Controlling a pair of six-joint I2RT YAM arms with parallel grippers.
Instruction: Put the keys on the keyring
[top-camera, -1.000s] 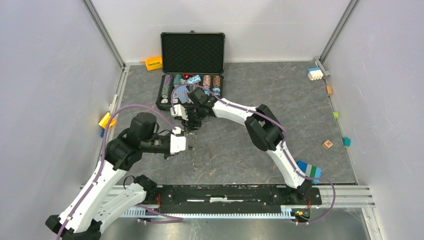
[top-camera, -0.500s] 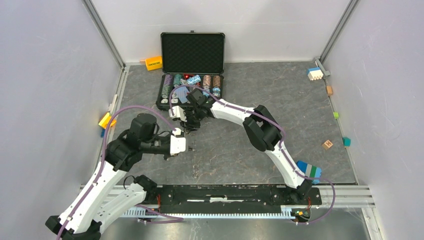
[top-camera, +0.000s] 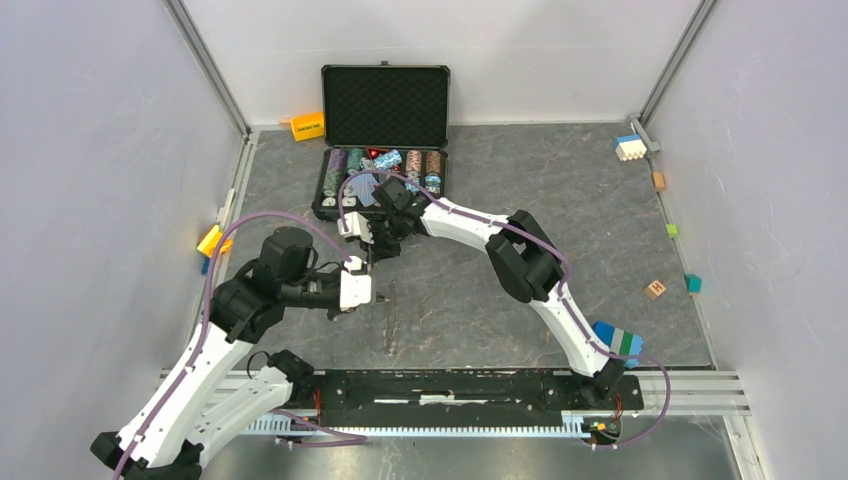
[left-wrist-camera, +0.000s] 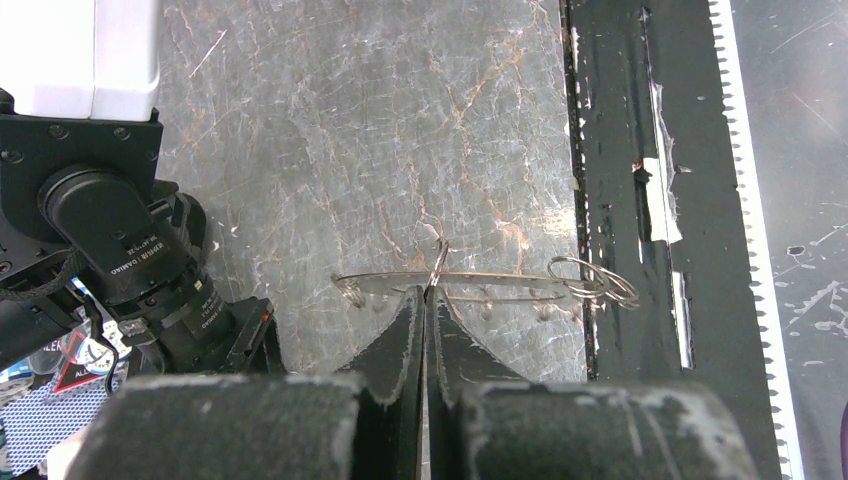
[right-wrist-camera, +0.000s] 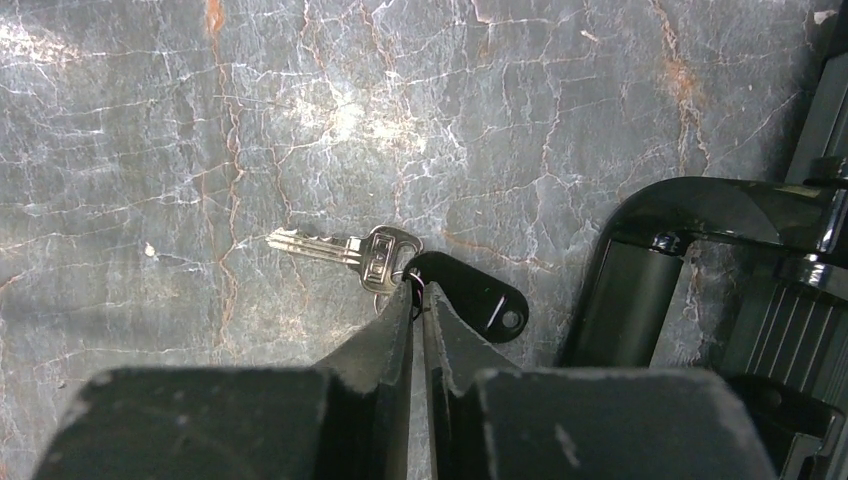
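The keyring is a large thin metal hoop seen edge-on, with small split rings at its right end. My left gripper is shut on its rim and holds it upright well above the table. In the top view the keyring shows as a thin line below my left gripper. The keys, a silver key on a small ring with a black tag, lie on the table. My right gripper pinches that small ring, its jaws almost touching. The right gripper sits just in front of the case.
An open black case of poker chips stands at the back, and its handle lies close to the right of the keys. Coloured blocks and a wooden cube line the right edge. A black rail runs along the front.
My right gripper has shifted slightly left and its jaws have closed down on the keys' small ring. The left arm has stayed put with the keyring.
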